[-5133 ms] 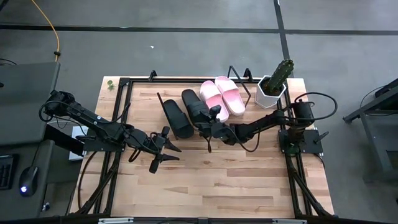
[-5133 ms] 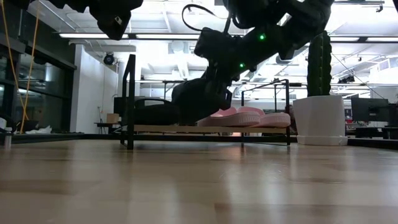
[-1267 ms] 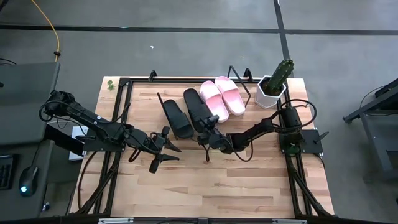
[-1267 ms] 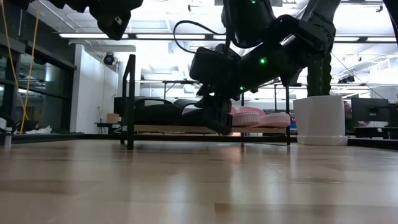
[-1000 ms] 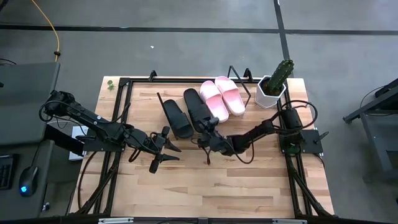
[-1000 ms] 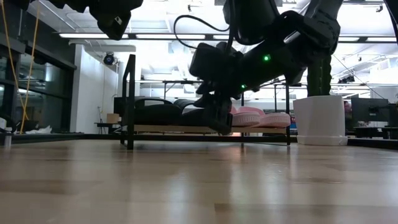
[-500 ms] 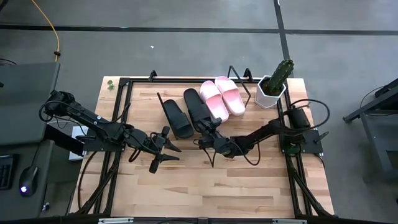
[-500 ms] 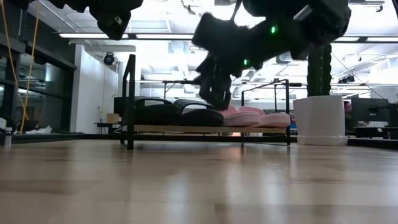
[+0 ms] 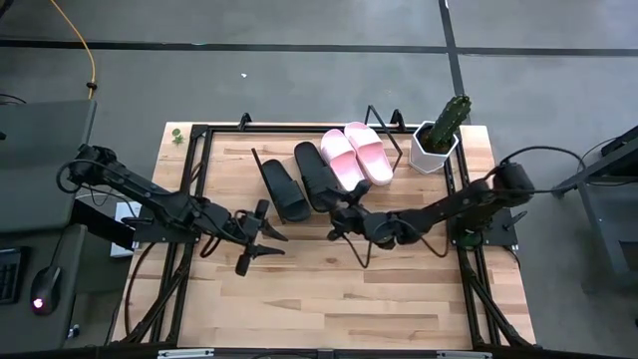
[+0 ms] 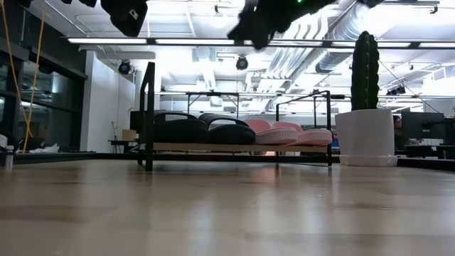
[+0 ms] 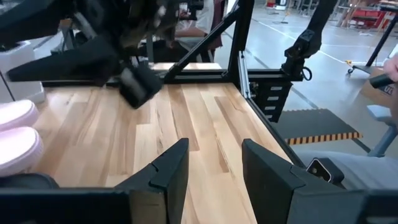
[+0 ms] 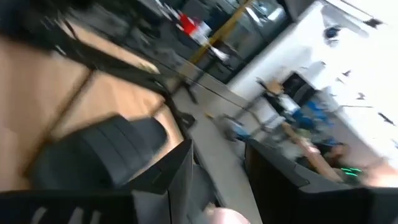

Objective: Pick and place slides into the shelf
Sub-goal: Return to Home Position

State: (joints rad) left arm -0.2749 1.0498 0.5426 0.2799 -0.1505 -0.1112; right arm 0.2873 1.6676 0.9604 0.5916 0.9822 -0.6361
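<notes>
on the shelf (image 10: 178, 148) sit all four slides (image 9: 317, 178), so the right tool (image 9: 341, 221), seemingly spread and empty nearby, should lift clear before folding home; the left tool (image 9: 261, 239) waits spread over the bench (image 9: 399, 289).

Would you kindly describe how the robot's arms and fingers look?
The left arm and right arm are black, slim, jointed. The left gripper and right gripper each carry two dark, angular fingers. Thin black cables loop along the right arm.

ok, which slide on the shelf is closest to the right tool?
The black slide next to the pink pair; the right tool hovers just past its near end. The other black one sits farther left.
</notes>
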